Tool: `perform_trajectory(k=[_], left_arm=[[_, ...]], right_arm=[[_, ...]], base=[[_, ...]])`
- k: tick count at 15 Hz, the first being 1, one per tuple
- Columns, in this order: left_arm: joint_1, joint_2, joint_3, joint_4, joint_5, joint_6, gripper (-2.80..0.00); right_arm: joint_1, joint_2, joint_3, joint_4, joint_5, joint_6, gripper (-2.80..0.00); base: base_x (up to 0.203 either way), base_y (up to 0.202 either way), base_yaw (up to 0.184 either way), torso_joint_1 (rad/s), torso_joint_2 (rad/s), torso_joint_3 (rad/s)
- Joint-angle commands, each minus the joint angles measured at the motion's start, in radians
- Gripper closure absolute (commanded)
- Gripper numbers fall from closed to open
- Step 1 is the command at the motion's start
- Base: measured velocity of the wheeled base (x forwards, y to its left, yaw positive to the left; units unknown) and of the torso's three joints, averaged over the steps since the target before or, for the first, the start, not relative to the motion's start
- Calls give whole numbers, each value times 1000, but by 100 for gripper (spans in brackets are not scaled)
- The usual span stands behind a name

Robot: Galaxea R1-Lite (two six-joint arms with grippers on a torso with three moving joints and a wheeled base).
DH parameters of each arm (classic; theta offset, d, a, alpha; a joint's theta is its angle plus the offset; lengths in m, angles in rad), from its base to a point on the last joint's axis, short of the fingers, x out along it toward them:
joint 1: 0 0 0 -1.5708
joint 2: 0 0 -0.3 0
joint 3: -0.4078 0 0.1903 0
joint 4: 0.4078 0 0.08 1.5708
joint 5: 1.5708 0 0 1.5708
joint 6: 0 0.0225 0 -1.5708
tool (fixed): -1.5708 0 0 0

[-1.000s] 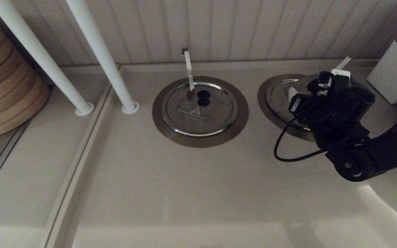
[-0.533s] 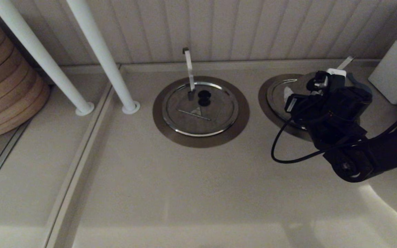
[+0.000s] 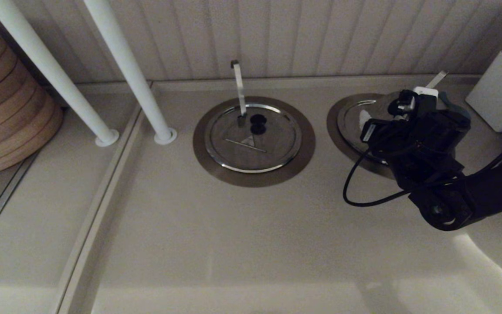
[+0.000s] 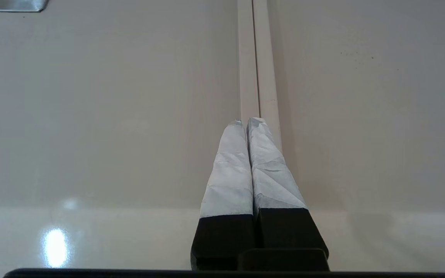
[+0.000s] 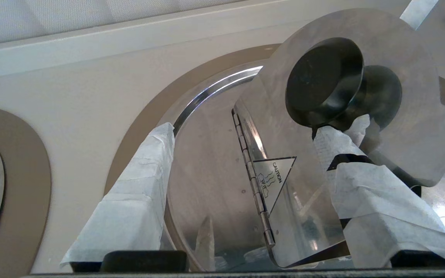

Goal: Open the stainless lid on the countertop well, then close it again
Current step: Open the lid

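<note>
Two wells: set in table, one at centre, one toward 3 o'clock
Countertop well: the 3 o'clock one, brownish collar, mostly hidden behind right arm
Stainless lid: hinged flap tilted up off its fixed half, plain caution triangle showing, black knob facing wrist camera
Right tool: fingers spread wide, one taped finger touching just under knob, other over well rim; nothing pinched
Slanted handle: poking out at 1 o'clock of lid
Other lid: flat, shut, upright handle
Left tool: fingers pressed together, over bare table seam
</note>
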Motion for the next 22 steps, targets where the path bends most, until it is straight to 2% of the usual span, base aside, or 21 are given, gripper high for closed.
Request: perform_trajectory(k=[1, 9, 11, 22], left_arm=[[0, 0, 0, 0, 0, -1, 0], [0, 0, 0, 0, 0, -1, 0], [0, 0, 0, 0, 0, -1, 0], [0, 0, 0, 0, 0, -1, 0]], right_arm=[[2, -2, 1, -7, -2, -6, -280], [43, -20, 9, -12, 0, -20, -280], [56, -19, 21, -51, 0, -44, -280], [207, -33, 124, -107, -2, -64, -280]], base=[[0, 0, 0, 0, 0, 0], [0, 0, 0, 0, 0, 0], [0, 0, 0, 0, 0, 0], [0, 0, 0, 0, 0, 0]])
